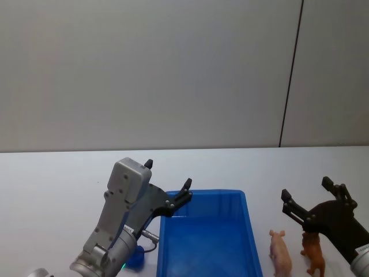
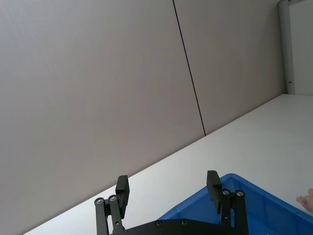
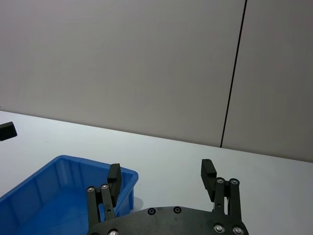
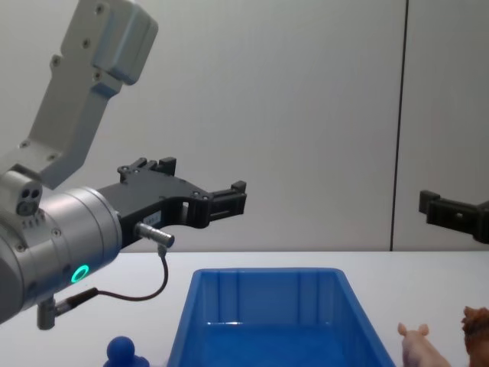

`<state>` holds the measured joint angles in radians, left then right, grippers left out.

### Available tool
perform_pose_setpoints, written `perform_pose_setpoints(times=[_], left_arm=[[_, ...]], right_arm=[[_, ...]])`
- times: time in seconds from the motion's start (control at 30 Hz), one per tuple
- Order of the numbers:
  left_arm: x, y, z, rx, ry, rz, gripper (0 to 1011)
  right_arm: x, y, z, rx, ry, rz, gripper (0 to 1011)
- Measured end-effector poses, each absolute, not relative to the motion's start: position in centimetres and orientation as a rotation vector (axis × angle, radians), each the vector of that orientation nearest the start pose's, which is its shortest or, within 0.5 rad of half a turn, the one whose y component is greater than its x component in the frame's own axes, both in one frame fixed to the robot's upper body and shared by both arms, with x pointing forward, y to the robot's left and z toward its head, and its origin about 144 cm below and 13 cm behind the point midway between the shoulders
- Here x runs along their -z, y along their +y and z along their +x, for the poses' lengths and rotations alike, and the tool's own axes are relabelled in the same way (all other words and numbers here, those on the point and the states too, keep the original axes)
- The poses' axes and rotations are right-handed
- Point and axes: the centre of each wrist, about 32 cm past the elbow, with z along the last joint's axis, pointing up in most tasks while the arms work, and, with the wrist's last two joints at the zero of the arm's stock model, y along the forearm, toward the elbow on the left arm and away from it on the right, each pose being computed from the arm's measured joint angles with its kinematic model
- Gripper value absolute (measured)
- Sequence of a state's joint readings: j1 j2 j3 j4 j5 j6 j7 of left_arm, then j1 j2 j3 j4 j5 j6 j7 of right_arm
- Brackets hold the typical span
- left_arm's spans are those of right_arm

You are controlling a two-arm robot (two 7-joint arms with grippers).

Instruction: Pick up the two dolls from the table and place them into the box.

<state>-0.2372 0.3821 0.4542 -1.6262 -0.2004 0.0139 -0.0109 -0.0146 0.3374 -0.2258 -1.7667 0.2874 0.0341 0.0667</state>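
"So, which doll should the right arm go for first?"

"I'd say the brown lion [image 1: 313,254]. It stands at the near right of the surface [image 1: 57,184], almost under the right jaws. They are spread apart and hold nothing."

"And the pink pig [image 1: 281,253]?"

"Just beside the lion on its left, between the lion and the box [image 1: 216,193]. Both dolls are upright and neither is in the box yet."

"How would you do the pick well?"

"The chest view shows the right jaws hanging well above both dolls and pointing forward rather than down. So I'd tip the wrist down, draw back a little toward the near edge, and lower straight over the lion. Close across its body, not on the thin tail or legs. The pig is close, so the left-hand finger could knock it over. Keep the fingers wide until they straddle the lion alone."

"What is the left arm doing?"

"The left jaws are also apart and empty, and they hover above the box's far-left corner. Its pig is across the box from them, to the right. A small dark-blue figure [image 1: 134,258] stands by the box's near-left side; I'd leave that one alone."
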Motion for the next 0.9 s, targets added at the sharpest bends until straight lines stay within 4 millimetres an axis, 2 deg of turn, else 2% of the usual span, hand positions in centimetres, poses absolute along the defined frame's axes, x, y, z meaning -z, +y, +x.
perform_pose_setpoints(times=[0.9], left_arm=[[-120.44, 19.84, 49.20, -1.124, -0.268, 0.061, 1001]], right_arm=[[-118.88, -23.73, 44.33, 1.230, -0.075, 0.026, 1001]])
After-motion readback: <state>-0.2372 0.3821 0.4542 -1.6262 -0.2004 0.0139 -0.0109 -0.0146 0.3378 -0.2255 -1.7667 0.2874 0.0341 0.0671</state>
